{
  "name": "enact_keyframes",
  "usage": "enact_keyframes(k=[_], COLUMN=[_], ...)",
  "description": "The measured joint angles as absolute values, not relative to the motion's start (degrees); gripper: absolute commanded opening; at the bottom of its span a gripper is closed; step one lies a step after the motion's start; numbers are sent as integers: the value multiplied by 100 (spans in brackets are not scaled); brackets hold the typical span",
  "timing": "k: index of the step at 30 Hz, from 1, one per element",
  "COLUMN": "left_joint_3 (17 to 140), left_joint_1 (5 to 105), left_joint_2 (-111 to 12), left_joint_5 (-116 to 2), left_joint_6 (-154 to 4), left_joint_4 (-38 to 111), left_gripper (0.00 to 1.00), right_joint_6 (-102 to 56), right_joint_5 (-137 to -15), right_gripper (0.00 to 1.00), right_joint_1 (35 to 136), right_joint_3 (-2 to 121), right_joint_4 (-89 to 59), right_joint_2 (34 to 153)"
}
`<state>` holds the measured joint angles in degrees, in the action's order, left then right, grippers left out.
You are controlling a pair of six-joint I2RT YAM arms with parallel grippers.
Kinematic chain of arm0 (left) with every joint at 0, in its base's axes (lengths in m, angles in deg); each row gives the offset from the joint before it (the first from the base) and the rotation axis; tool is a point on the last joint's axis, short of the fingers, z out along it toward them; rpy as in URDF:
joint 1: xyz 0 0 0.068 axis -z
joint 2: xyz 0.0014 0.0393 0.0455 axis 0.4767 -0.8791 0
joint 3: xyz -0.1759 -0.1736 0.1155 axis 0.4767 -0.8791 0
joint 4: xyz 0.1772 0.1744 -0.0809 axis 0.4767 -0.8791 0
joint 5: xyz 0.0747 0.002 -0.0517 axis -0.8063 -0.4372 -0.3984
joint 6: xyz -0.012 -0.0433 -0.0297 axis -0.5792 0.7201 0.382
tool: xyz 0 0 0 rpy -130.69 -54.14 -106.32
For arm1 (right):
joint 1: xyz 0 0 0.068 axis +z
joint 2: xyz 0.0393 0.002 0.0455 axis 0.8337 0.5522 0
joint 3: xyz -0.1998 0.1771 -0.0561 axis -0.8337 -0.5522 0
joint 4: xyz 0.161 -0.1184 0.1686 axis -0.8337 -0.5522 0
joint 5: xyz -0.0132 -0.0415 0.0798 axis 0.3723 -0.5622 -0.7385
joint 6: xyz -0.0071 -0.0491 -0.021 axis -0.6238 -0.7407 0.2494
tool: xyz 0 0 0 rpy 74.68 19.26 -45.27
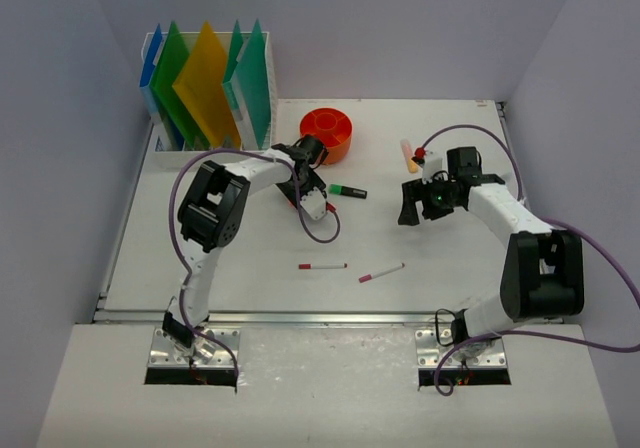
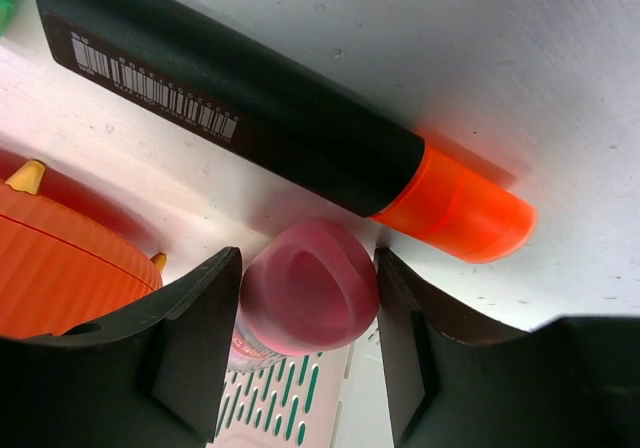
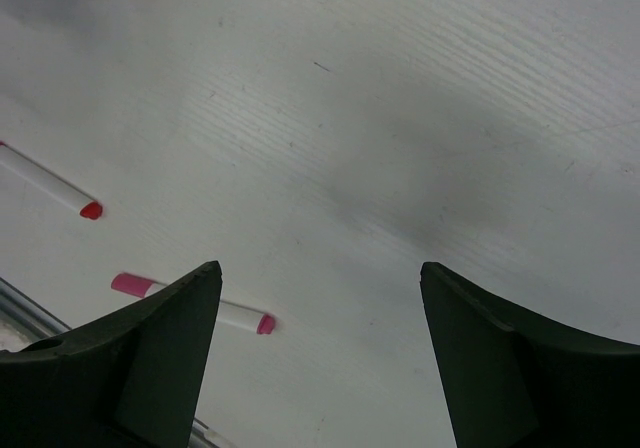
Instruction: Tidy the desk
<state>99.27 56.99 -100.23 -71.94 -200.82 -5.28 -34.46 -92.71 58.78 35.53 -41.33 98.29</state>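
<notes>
The white desk [image 1: 250, 238] holds loose stationery. My left gripper [image 1: 306, 186] hangs just in front of an orange round holder [image 1: 328, 133]. In the left wrist view the left gripper [image 2: 308, 260] is shut on a pink-capped white stick [image 2: 310, 288]. Close beyond its tips a black marker with an orange cap [image 2: 260, 118] lies on the desk [image 2: 500, 58]. My right gripper [image 1: 418, 213] is open and empty above bare desk [image 3: 400, 118]; it also shows in the right wrist view [image 3: 320, 268].
A green-and-black marker [image 1: 348, 191] lies right of the left gripper. Two pens [image 1: 322, 266] [image 1: 382, 272] lie near the front; both show in the right wrist view [image 3: 60, 193] [image 3: 200, 308]. A yellow-orange highlighter [image 1: 408, 155] lies at mid right. A white file rack [image 1: 160, 148] stands back left.
</notes>
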Motion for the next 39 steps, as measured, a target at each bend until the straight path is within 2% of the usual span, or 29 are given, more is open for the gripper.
enact_keyframes(k=[10,12,19,24,30,34,39], left_joint_3=[9371,9363,9244,9326,10050,10255,10072], left_joint_1=[5875,5936,5991,5991,5930,5888,5880], left_joint_2=[-9210,-8847,-7511,-7327,-7421,-7468,-7523], left_joint_5=[-6554,-6260,-5329,-4535,-3529,-3432,-4064], left_joint_6=[-20075,-20073,-20048,-19152,-17462,-16973,-17202], left_joint_4=[-703,-848,-1108,-1419,-1592,-1345,-942], left_gripper=[7,0,0,0,0,0,0], right_joint_6=[-3382,-3342,-3223,-3124,-3093,-3083,-3083], right_joint_5=[-9429,-9457,-9580,-9638,-9705,-9705,-9705], right_gripper=[79,79,79,79,79,79,79], right_joint_1=[5854,5853,5853,5853,5853,5853,5853], right_joint_3=[3556,3574,3688,3767,3792,3792,3792], right_joint_4=[-4206,-4255,-4351,-4431,-4460,-4476,-4472], right_joint_2=[9681,9665,9609,9607,9607,9607,9607])
